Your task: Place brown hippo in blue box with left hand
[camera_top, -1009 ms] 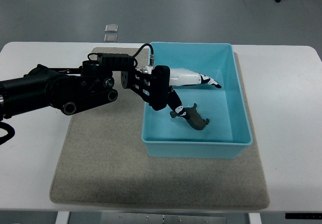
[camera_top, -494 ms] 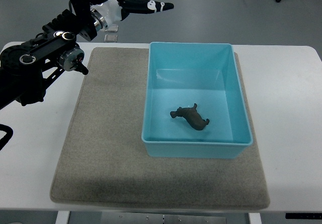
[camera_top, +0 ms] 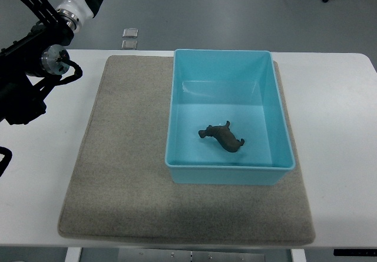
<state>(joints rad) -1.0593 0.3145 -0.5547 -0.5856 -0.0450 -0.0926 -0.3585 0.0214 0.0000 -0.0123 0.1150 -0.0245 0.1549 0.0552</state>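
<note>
Top view, brown hippo (camera_top: 222, 137) inside blue box (camera_top: 177, 120); left arm (camera_top: 35, 56) top-left

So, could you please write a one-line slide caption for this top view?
Brown hippo lies inside the blue box on the grey mat; left arm raised at upper left.

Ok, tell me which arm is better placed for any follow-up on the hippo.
Left. Only the left arm shows, raised at the picture's upper left. The right is out of view. The hippo already lies in the box, so probably nothing remains.
</note>
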